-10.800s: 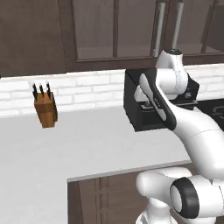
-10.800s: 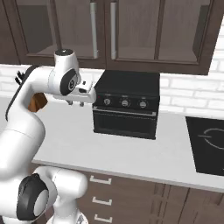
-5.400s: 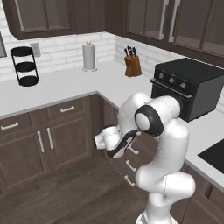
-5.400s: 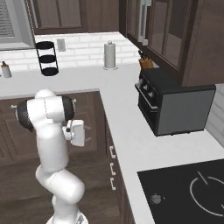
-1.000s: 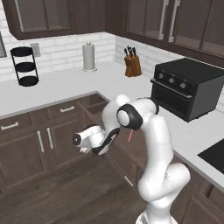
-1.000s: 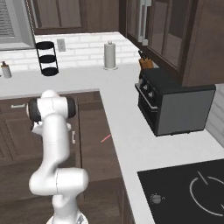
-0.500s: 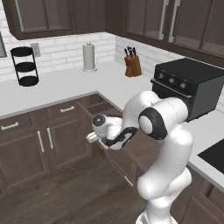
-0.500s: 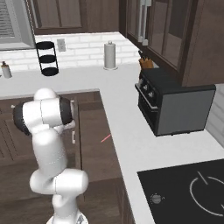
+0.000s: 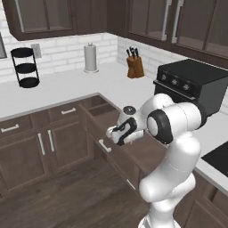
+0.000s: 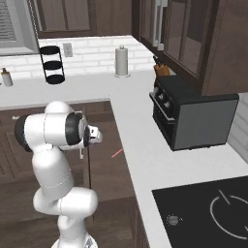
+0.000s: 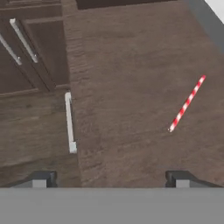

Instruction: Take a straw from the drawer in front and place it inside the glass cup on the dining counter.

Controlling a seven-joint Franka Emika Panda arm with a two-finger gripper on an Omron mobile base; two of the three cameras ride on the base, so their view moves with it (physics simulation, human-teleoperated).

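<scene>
**Drawer open, straw exposed, claw poised above it**

Handle (image 11: 69, 122), a short silver bar, runs down the left of centre in the hand view, marking the front panel of the drawer (image 11: 131, 87), whose dark wooden floor spreads across the middle and right of the frame. At right of centre lies the straw (image 11: 187, 103), red and white, flat on that floor and slanting from lower left to upper right, touching neither wall. The gripper (image 11: 110, 179) sits at the bottom edge with its two fingertips (image 11: 40, 179) spread wide apart and nothing between them.

Step in hand, as judged: the drawer stands pulled out and the reach for the straw is beginning. The next move calls for shifting the hand toward the right of the frame, turning it so the jaws straddle the thin stick across its width, then descending to the drawer floor.

Open room is ample around the straw. The pale counter edge (image 11: 210, 19) in the upper right corner overhangs the drawer's far side and is the nearest obstacle.
</scene>
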